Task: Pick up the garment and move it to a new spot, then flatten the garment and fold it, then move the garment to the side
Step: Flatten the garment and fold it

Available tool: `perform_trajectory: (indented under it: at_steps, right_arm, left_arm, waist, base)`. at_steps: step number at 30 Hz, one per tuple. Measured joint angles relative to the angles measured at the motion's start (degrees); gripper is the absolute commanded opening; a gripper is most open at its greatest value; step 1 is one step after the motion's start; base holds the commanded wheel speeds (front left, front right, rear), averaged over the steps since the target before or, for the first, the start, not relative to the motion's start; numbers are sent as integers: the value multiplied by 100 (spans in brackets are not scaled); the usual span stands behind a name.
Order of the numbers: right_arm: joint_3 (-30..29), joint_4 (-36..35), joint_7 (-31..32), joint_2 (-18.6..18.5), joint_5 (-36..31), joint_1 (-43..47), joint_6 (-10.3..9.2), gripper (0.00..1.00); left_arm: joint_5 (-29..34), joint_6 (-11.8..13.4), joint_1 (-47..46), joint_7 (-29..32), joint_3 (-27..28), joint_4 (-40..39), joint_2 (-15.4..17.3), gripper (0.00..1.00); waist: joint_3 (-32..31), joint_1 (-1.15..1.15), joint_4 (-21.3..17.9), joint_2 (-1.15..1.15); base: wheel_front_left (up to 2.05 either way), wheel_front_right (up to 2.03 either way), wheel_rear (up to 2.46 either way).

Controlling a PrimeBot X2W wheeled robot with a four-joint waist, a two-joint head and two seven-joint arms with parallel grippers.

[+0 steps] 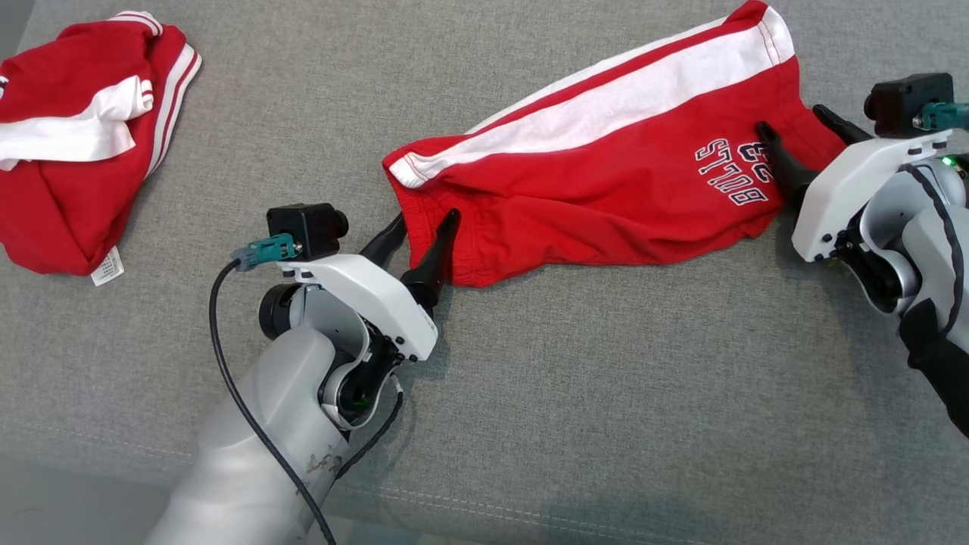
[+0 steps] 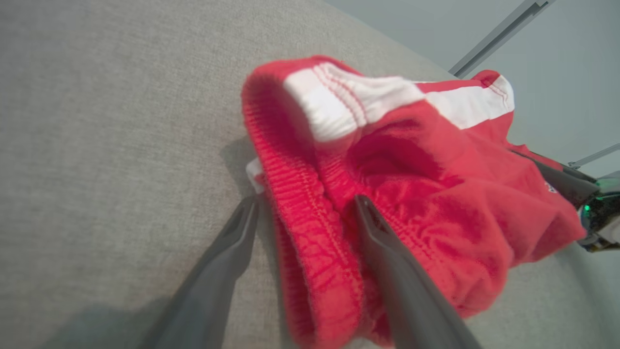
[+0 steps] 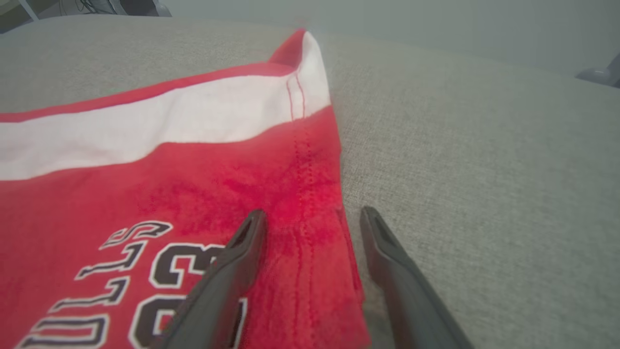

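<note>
Working on a grey cushion (image 1: 575, 378) that runs edge to edge in the head view

Across the upper middle and upper right of that view, lying slantwise: red shorts (image 1: 590, 189) with a white side stripe and dark lettering, roughly flat, apparently doubled over, wrinkled along the lower edge. Judged light, limp and not slippery; likely to sag and bunch if lifted by one point, so better taken at both ends at once and kept taut. Best holds: the ribbed waistband (image 2: 295, 203) at the left end, thick and grippy, and the stitched hem (image 3: 310, 160) at the right end. Nothing fragile about it

In the upper left corner, well apart: a second red-and-white garment (image 1: 68, 151), crumpled, with a small label (image 1: 110, 266) at its lower edge. Easy to confuse with the shorts, so best left alone

At lower left, reaching to the waistband end: left gripper (image 1: 426, 217), jaws wide apart, straddling the waistband, with one finger on the cushion beside it and the other on the cloth. Not clamped

At the right edge, at the hem end: right gripper (image 1: 791, 119), jaws likewise spread, one finger over the lettering, the other past the hem above bare cushion. Holding nothing

As to containers: none to report, only cloth lying on cushion
</note>
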Motion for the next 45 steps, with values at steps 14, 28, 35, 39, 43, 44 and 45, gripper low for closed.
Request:
perform_trajectory:
  at_steps: [14,28,35,39,43,44,45]
  right_arm:
    - [682,-9,449,-76,1314,-220,-1,0]
    - [723,-1508,-555,-626,2418,881,-1,0]
    - [580,-2246,-962,-775,2531,1555,-1,0]
    - [256,-2568,-1107,-833,2539,2186,-1,0]
    - [-268,-2914,-1190,-775,2520,2970,-1,0]
    - [-534,-3114,-1196,-667,2437,3393,-1,0]
    - [-534,-3114,-1196,-667,2437,3393,-1,0]
  left_arm:
    - [-415,-475,-175,105,-101,506,-176,0]
    - [-575,-559,543,205,-156,-692,625,0]
    - [-573,-98,1113,212,-31,-1775,1145,0]
    - [-573,216,1517,349,5,-2447,1410,0]
    - [-575,514,1913,495,13,-3058,1646,0]
    - [-601,625,2113,565,13,-3352,1746,0]
    - [-601,625,2113,565,13,-3352,1746,0]
  waist:
    - [-69,0,38,0]
    - [-317,0,-206,0]
    - [-492,0,-367,0]
    - [-657,0,-448,0]
    - [-816,0,-549,0]
    - [-893,0,-603,0]
    - [-893,0,-603,0]
  base:
    - [0,0,0]
    - [0,0,0]
    - [0,0,0]
    - [0,0,0]
    - [0,0,0]
    - [0,0,0]
    - [0,0,0]
